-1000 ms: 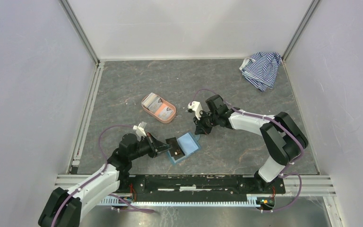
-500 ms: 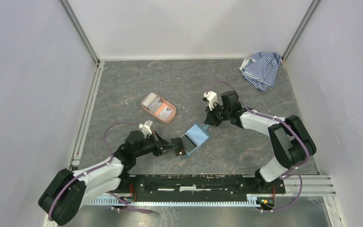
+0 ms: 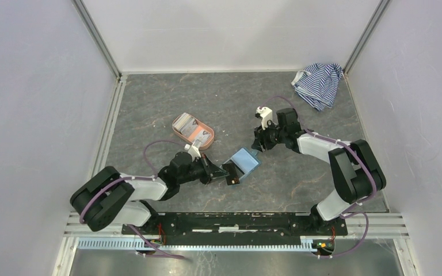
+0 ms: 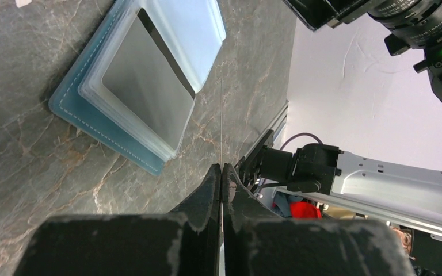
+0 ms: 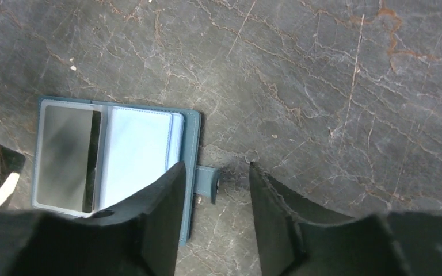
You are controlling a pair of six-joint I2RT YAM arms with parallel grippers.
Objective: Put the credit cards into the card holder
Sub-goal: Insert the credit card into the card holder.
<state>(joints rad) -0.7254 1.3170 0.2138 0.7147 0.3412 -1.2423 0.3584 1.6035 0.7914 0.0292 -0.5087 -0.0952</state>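
The card holder (image 3: 243,162), a teal wallet, lies open on the table with its light blue inside up. A grey credit card (image 4: 144,86) sits in its clear sleeve. My left gripper (image 3: 221,171) is shut on a dark credit card (image 3: 231,174), which shows edge-on as a thin line (image 4: 221,115) in the left wrist view and is held clear of the wallet's near-left edge. My right gripper (image 5: 214,168) stands open just above the wallet's snap tab (image 5: 208,183), holding nothing. The same wallet (image 5: 132,155) fills the left of the right wrist view.
A salmon-pink oval tray (image 3: 179,133) holding more cards sits behind and left of the wallet. A blue-and-white striped cloth (image 3: 317,83) lies in the far right corner. Metal rails run along the left and near table edges.
The right gripper has opened and let go of the wallet after drawing it right and back. The left arm has stretched right, following with the dark card.
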